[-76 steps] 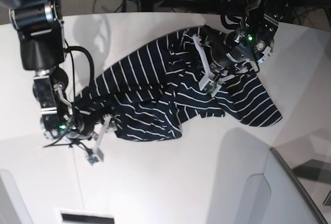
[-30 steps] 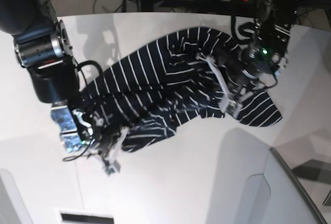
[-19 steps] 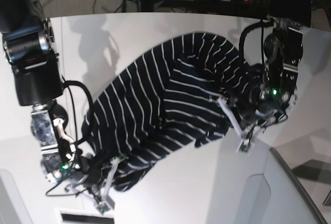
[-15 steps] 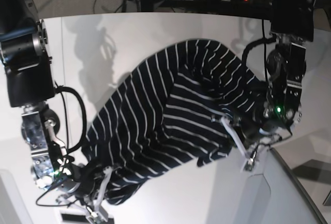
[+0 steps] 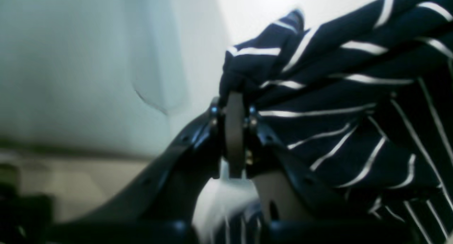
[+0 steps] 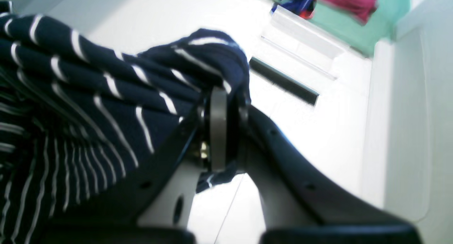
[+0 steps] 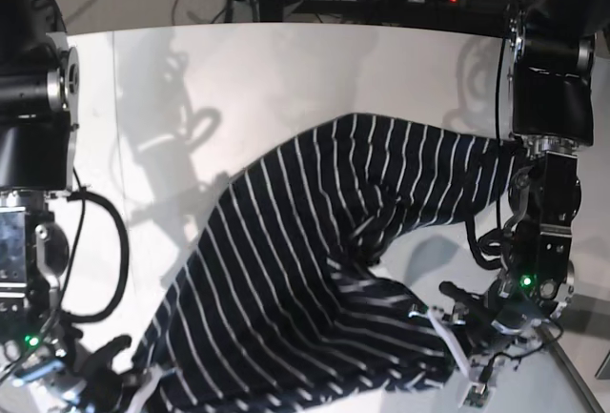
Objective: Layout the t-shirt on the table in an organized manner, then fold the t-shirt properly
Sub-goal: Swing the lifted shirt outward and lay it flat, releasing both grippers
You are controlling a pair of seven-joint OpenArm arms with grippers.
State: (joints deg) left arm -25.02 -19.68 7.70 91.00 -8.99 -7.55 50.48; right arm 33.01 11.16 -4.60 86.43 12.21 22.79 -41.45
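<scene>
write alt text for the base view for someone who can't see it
Seen from above, two robot arms stretch a dark navy t-shirt with thin white stripes across a white table. The right gripper pinches it at lower left, the left gripper at lower right. Cables lie on the floor beyond the table.

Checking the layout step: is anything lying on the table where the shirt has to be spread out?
Nothing visible. The table around the t-shirt is bare, and the left gripper and right gripper each pinch an edge.
</scene>
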